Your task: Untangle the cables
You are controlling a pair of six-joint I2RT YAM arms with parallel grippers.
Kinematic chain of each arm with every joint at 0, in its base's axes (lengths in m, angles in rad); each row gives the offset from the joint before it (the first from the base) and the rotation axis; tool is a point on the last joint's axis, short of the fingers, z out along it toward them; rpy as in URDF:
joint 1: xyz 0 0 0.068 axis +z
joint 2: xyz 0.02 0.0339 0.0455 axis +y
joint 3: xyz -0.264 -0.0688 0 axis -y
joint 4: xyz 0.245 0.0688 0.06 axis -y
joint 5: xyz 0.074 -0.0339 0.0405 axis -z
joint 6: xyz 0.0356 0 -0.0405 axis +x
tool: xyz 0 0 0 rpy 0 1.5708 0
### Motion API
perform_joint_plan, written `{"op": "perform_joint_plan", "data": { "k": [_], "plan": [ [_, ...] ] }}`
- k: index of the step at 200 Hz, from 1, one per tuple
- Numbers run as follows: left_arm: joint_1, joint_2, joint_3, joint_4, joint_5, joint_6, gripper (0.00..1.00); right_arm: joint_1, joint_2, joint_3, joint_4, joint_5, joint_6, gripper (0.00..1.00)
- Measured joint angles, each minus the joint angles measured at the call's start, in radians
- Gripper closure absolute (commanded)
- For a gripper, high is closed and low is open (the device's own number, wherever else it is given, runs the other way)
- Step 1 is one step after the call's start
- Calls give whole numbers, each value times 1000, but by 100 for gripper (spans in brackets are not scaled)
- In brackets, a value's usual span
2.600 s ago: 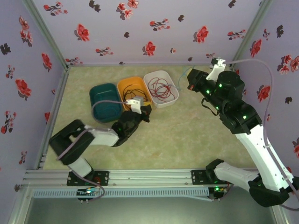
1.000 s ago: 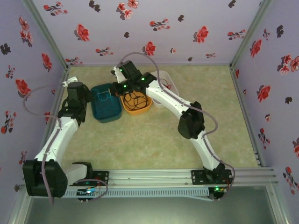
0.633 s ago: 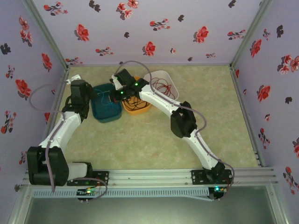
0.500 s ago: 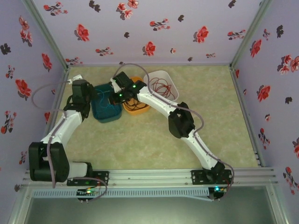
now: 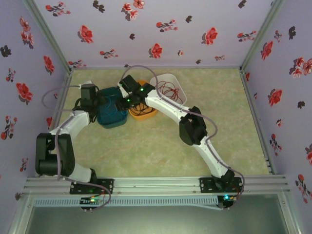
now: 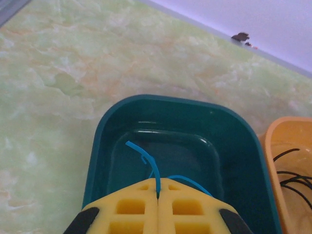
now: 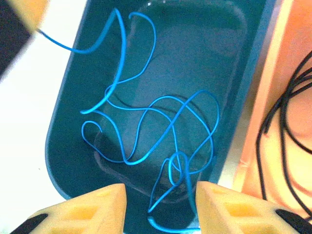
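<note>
My left pincer [image 6: 157,195] is clamped shut on the blue cable [image 6: 156,180]. My right pincer [image 7: 161,212] stands part-open, and the cable's loops lie in the teal bin [image 7: 63,126] just beyond its tips.

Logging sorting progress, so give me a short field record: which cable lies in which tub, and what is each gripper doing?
teal tub: holds the blue cable, loosely looped
orange tub: holds the black cable
white tub: holds the red cable
left gripper: shut, pinching a strand of the blue cable above the teal tub
right gripper: open over the teal tub, blue cable loops below its fingers
mixing: no two cables seen sharing a tub
</note>
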Motion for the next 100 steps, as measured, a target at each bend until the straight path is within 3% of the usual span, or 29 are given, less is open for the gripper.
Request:
{"op": "perform_joint_plan", "data": {
  "k": [61,100],
  "plan": [
    [8,121,97,-11,-1,13,100,0,-49,-16,6,30,-4,57],
    [44,114,124,-37,-3,17,100,0,-56,-40,-11,97,-29,57]
  ]
}}
